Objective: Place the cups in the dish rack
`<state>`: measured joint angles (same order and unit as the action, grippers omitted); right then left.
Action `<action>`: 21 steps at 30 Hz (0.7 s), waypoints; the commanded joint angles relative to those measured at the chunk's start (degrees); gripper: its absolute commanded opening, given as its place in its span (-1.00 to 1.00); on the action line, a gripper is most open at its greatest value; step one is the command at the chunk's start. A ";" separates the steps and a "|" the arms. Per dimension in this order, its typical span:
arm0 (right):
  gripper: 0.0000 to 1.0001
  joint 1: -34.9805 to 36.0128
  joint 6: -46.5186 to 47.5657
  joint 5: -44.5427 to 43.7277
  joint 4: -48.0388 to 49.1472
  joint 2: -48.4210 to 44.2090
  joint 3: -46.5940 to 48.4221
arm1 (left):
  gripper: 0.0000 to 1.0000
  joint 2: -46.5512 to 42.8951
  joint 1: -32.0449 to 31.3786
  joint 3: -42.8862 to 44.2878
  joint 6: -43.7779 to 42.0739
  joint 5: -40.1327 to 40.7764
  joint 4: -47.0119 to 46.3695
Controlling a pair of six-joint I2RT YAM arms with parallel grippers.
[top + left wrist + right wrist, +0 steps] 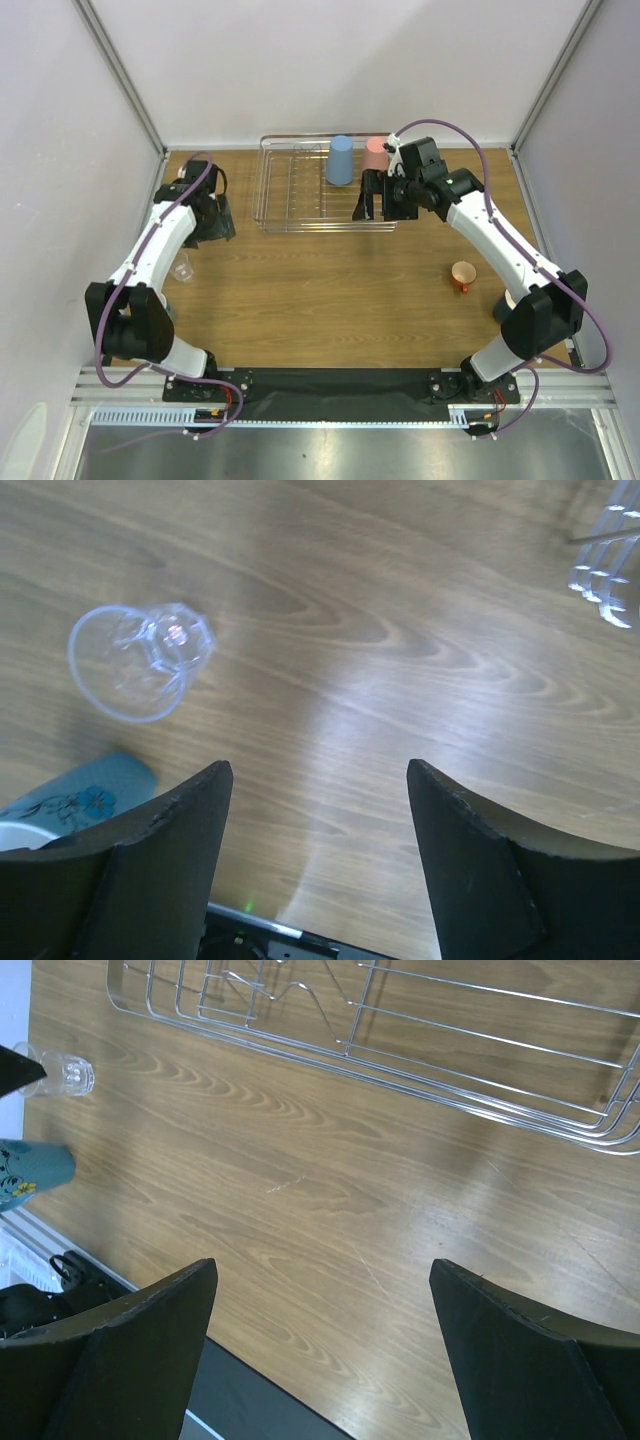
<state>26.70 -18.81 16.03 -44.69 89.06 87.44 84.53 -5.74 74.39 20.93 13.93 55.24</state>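
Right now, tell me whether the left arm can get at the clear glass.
Probably yes. The clear glass sits on bare wood just ahead of the left gripper, whose fingers are open and empty, with nothing between them. The blue mug beside it may crowd the approach.

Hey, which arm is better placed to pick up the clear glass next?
Left. The left tool, open and empty, hangs just beside the clear glass; the right tool is far across, at the dish rack.
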 commanded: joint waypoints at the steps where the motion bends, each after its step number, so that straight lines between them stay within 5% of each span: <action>1: 0.89 0.55 1.14 0.49 0.21 -1.34 1.95 | 0.51 -1.82 0.55 1.29 0.34 5.48 2.33; 8: 0.90 0.11 1.93 -0.65 0.13 -2.22 1.86 | 0.41 -2.79 1.78 0.06 0.44 11.29 5.49; 21: 0.91 0.37 2.99 -2.14 -0.49 -3.62 1.25 | 0.34 1.34 11.44 -4.25 -6.33 1.11 -4.61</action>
<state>26.98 -17.17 15.14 -45.17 88.51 87.46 85.89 3.14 71.35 17.41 18.00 54.22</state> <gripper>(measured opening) 0.953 0.671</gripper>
